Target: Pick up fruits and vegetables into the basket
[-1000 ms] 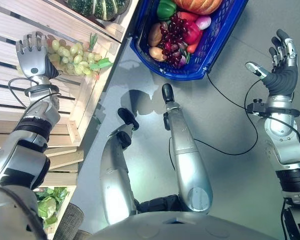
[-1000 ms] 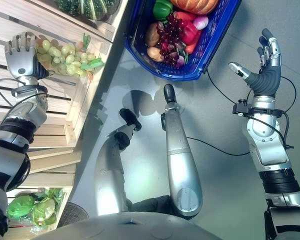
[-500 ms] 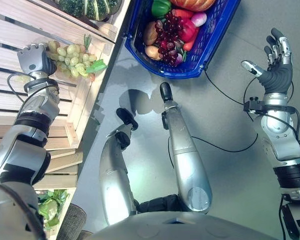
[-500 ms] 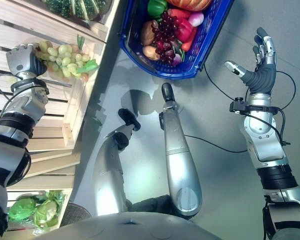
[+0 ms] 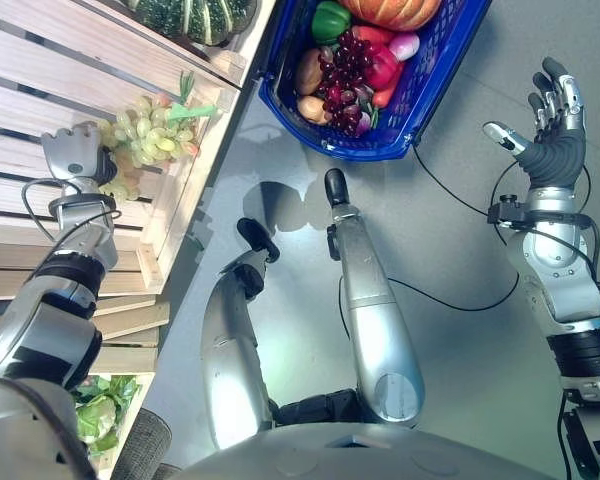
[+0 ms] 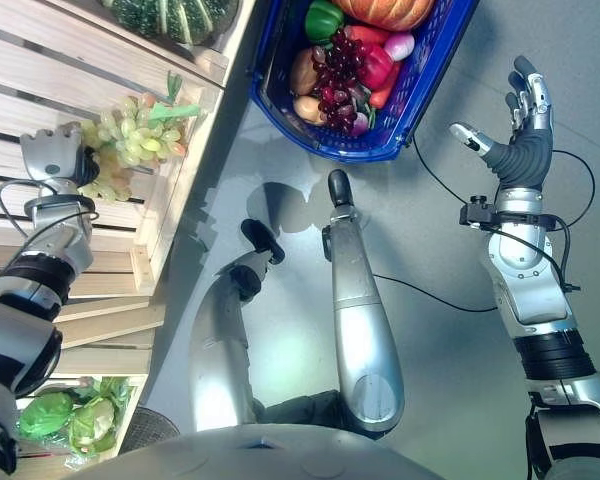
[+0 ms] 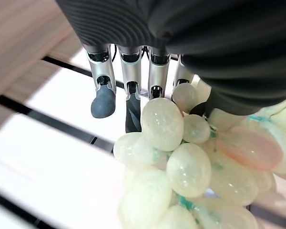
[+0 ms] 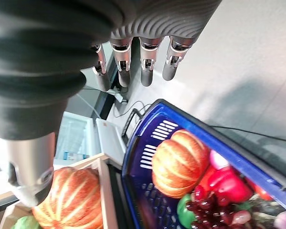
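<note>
A bunch of green grapes [image 5: 150, 135] lies on the slatted wooden crate [image 5: 40, 75] at the left. My left hand [image 5: 72, 155] is at the bunch's near end, its fingers [image 7: 103, 102] curled down over the pale grapes [image 7: 181, 171] that press against the palm. The blue basket [image 5: 435, 75] stands on the floor at the top centre. It holds a pumpkin [image 5: 395, 10], a green pepper [image 5: 331, 20], purple grapes [image 5: 345, 85], a red pepper and a potato. My right hand [image 5: 552, 140] is raised over the floor to the right of the basket, fingers spread and empty.
A striped dark green squash [image 5: 190, 15] sits in the crate beyond the grapes. Leafy greens [image 5: 100, 410] lie in a lower crate at the bottom left. Another orange pumpkin [image 8: 66, 195] rests in a wooden box beside the basket. Grey floor spreads between crate and basket.
My left hand has drawn back toward me from above the grapes and curled onto them. The bunch has shifted a little with it. The right hand has hardly moved.
</note>
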Tool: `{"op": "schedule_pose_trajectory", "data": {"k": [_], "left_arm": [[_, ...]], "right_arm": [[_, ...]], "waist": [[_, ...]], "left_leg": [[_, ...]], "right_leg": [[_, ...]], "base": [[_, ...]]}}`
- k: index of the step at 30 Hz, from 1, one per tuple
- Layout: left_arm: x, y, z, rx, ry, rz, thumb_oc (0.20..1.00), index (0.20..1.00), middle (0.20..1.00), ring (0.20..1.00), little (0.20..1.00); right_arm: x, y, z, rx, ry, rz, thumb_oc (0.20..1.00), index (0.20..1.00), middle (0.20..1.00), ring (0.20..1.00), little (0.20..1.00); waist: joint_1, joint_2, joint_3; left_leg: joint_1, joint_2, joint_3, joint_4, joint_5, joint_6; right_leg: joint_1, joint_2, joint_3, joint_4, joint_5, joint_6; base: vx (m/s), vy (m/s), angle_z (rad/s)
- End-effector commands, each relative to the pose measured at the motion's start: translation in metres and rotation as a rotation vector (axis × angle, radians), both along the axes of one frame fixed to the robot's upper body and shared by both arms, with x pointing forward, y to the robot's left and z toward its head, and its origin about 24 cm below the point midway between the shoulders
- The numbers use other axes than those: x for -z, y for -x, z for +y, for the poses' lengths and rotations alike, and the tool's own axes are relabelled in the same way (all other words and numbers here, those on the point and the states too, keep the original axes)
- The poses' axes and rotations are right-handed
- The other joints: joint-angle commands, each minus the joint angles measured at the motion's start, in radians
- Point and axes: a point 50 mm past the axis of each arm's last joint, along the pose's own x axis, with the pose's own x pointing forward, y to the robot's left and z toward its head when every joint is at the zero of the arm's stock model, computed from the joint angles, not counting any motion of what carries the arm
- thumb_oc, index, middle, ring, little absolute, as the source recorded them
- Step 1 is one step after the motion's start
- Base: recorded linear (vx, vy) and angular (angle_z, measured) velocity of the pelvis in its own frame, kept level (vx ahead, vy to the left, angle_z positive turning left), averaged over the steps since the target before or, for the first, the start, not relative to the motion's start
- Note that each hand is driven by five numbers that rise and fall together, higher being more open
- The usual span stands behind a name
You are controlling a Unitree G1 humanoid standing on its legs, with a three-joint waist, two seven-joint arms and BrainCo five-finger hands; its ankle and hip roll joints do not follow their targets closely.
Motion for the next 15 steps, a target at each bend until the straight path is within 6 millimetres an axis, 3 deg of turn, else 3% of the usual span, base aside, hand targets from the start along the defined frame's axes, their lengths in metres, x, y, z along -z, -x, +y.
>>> {"op": "schedule_pose_trajectory", "data": {"k": [1, 5, 8, 10, 15], "left_arm": [[0.009, 0.019, 0.017, -0.051, -0.118, -0.005, 0.200, 0.200, 0.200, 0.200, 0.200], [-0.001, 0.018, 0.012, 0.021, -0.146, -0.073, 0.200, 0.200, 0.200, 0.200, 0.200], [-0.009, 0.018, 0.009, 0.089, -0.048, -0.145, 0.200, 0.200, 0.200, 0.200, 0.200], [-0.013, 0.014, 0.000, 0.158, 0.157, -0.170, 0.200, 0.200, 0.200, 0.200, 0.200], [-0.017, 0.004, -0.024, 0.305, 0.482, -0.133, 0.200, 0.200, 0.200, 0.200, 0.200]], "right_arm": [[-0.013, 0.017, 0.008, -0.107, 0.016, -0.096, 1.000, 1.000, 1.000, 1.000, 1.000], [-0.013, 0.018, 0.021, -0.247, 0.066, -0.063, 1.000, 1.000, 1.000, 1.000, 1.000], [-0.013, 0.018, 0.033, -0.348, 0.089, -0.047, 1.000, 1.000, 1.000, 1.000, 1.000], [-0.014, 0.016, 0.046, -0.416, 0.102, -0.034, 1.000, 1.000, 1.000, 1.000, 1.000], [-0.018, 0.010, 0.071, -0.548, 0.102, 0.008, 1.000, 1.000, 1.000, 1.000, 1.000]], "waist": [[0.010, -0.016, -0.054], [0.023, -0.019, -0.054], [0.040, -0.022, -0.054], [0.059, -0.026, -0.054], [0.091, -0.024, -0.054]], "left_leg": [[-0.012, 0.008, -0.049, -0.028, 0.035, -0.052], [0.023, 0.003, -0.054, -0.040, 0.040, -0.050], [0.062, -0.005, -0.062, -0.054, 0.044, -0.049], [0.112, -0.011, -0.067, -0.075, 0.051, -0.046], [0.210, -0.024, -0.071, -0.119, 0.064, -0.041]], "right_leg": [[0.057, -0.003, -0.069, -0.012, -0.042, 0.046], [0.104, -0.005, -0.078, -0.032, -0.038, 0.047], [0.157, -0.009, -0.090, -0.055, -0.033, 0.050], [0.218, -0.015, -0.102, -0.082, -0.027, 0.052], [0.328, -0.026, -0.120, -0.127, -0.023, 0.054]], "base": [[-0.02, -0.013, 0.07], [-0.04, -0.029, 0.06], [-0.03, -0.047, 0.04], [-0.02, -0.052, 0.04], [0.00, -0.018, 0.08]]}}
